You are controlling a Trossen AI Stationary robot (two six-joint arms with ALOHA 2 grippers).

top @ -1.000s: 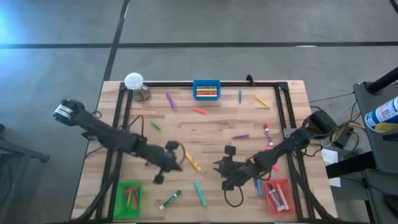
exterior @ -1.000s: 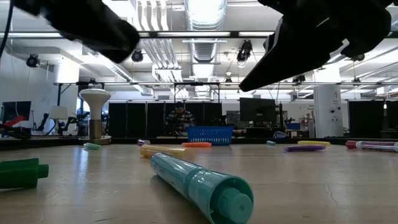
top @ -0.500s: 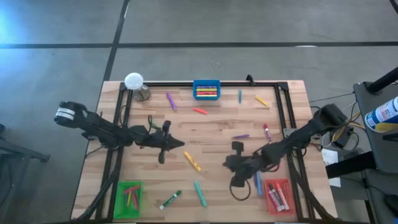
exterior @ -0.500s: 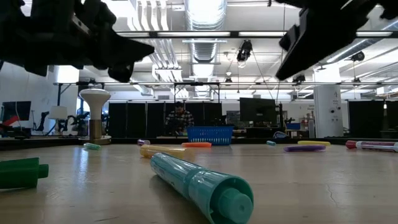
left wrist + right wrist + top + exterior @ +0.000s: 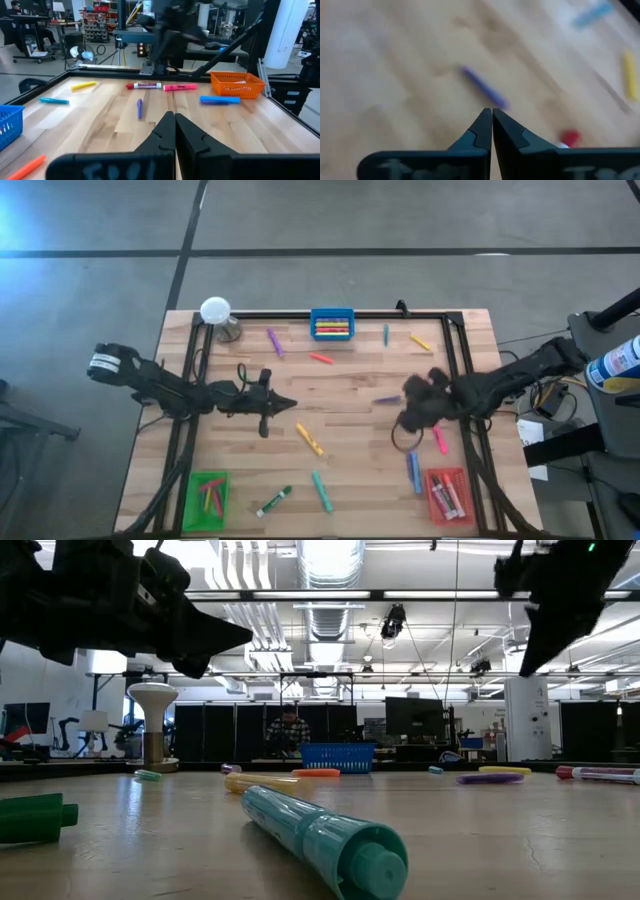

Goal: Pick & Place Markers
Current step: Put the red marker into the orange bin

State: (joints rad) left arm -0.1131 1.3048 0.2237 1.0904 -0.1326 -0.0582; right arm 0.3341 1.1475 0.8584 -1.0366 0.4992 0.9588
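Markers are lying scattered across the wooden counter (image 5: 340, 375): a purple marker (image 5: 387, 399) is sitting near the middle-right, a yellow marker (image 5: 311, 440) at the centre, a teal marker (image 5: 321, 491) toward the near edge. More are resting inside the blue tray (image 5: 332, 325) at the far edge, the green tray (image 5: 209, 495) at the near left and the red tray (image 5: 446, 493) at the near right. The right pincer (image 5: 412, 415) is hovering just beside the purple marker, its fingers pressing together, holding nothing. The left pincer (image 5: 283, 406) is hanging above the counter's left-centre, fingers likewise closing on nothing.
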